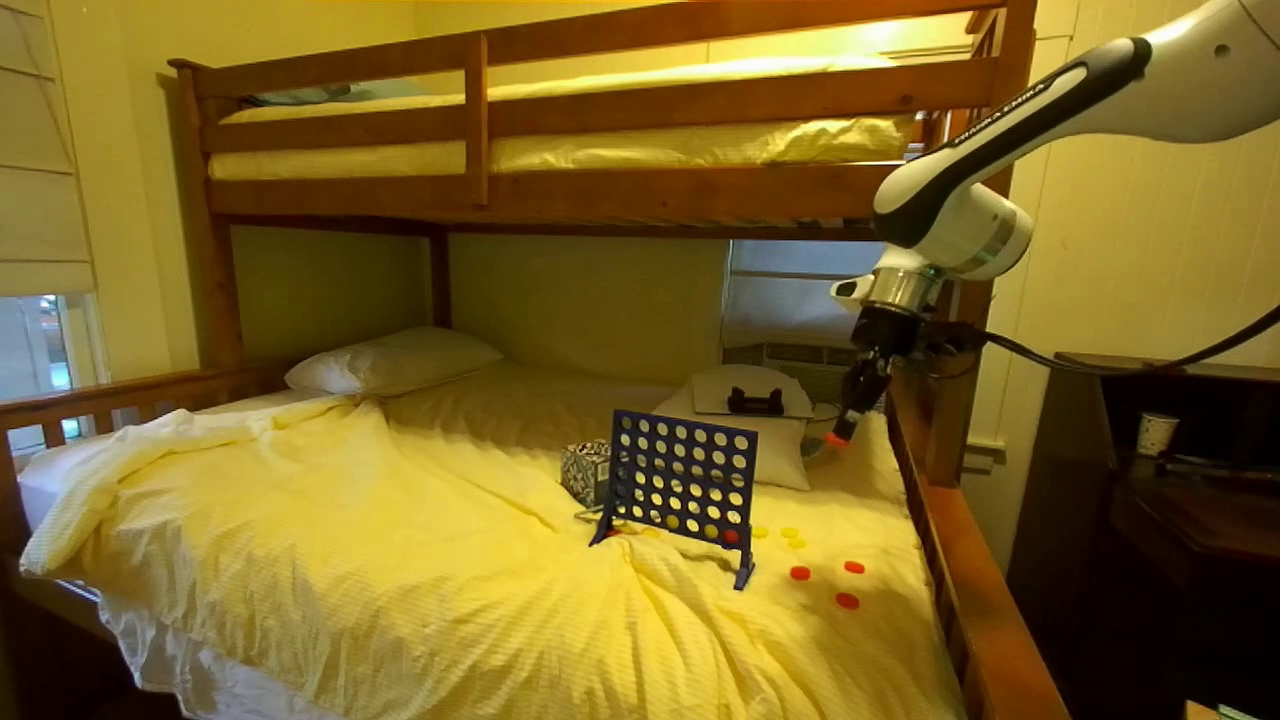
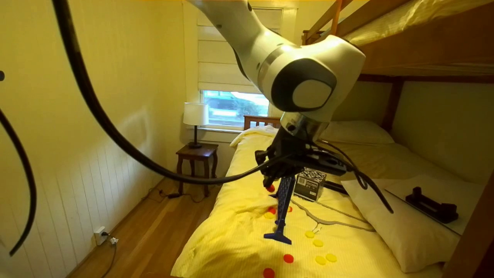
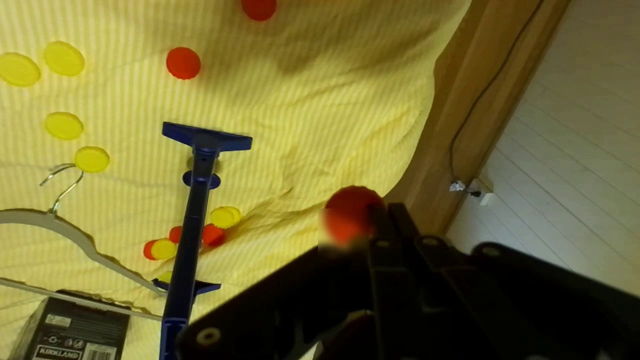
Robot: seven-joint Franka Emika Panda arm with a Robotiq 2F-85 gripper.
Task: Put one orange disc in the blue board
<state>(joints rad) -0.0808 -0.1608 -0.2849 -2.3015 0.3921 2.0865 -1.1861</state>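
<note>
Bunk bed (image 1: 380, 560): cut off at six o'clock in an exterior view.
Arm (image 1: 1000, 130): its upper end leaves that frame at two o'clock.
Blue board (image 1: 687, 479): stands dark and round-holed on the bed, between five and six o'clock; my wrist view shows it edge-on, holes hidden.
Gripper (image 3: 389, 212): I have it narrow, pinching the orange disc (image 3: 350, 207).
Orange disc: reddish, partly covered, blurred toward seven o'clock.

Blue board (image 3: 189, 245): smooth plastic, sl. sheen. Red discs (image 3: 183, 63): plastic-looking, w/ ridged rims. Bedspread (image 1: 400, 520): ribbed cloth, matt, crumpled. R bed rail (image 1: 985, 600): varnished wd. Arm (image 2: 341, 65): glossy shell, pol. metal collar (image 1: 905, 288). Hanger (image 3: 75, 235): matt body, shiny metal hook (image 3: 68, 191).
</note>
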